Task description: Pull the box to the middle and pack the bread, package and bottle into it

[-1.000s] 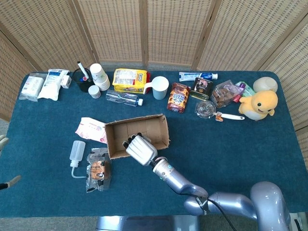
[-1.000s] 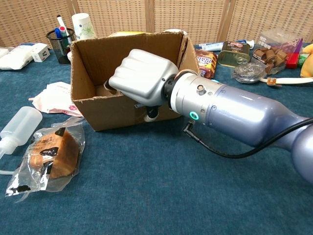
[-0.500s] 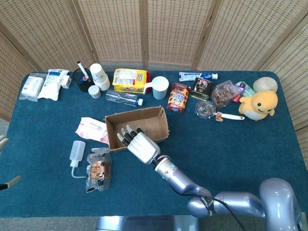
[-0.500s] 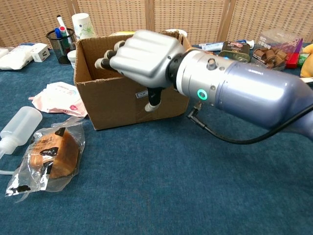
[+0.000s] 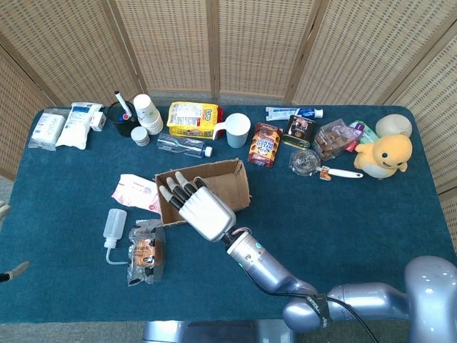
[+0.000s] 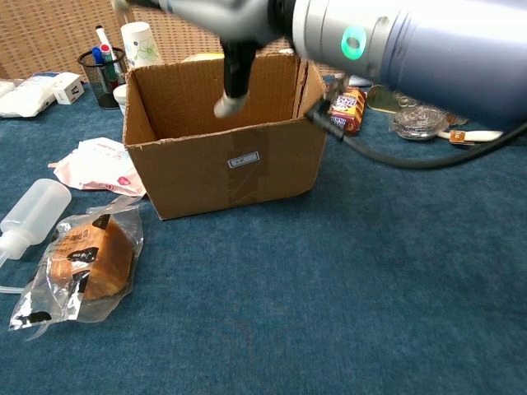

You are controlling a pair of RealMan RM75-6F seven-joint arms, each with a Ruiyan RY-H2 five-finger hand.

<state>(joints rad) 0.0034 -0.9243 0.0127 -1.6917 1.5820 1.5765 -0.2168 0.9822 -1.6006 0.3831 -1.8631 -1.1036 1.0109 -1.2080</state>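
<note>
While right hand (image 5: 196, 211) hovers spread, box (image 6: 239, 164) holds nothing visible.

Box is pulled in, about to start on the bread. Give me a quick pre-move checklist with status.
1. Box upright, open top facing up: ok.
2. Box empty: cannot tell; the chest view shows only the upper inside walls, the head view is blocked by the right hand.
3. Right hand free: ok, fingers spread, holding nothing, raised above the box.
4. Bread reachable: ok, bagged, lying left of the box front.
5. Bottle and package clear of the bread: ok, both beside it, not on top.
6. Left hand ready: ok, fingers spread.
</note>
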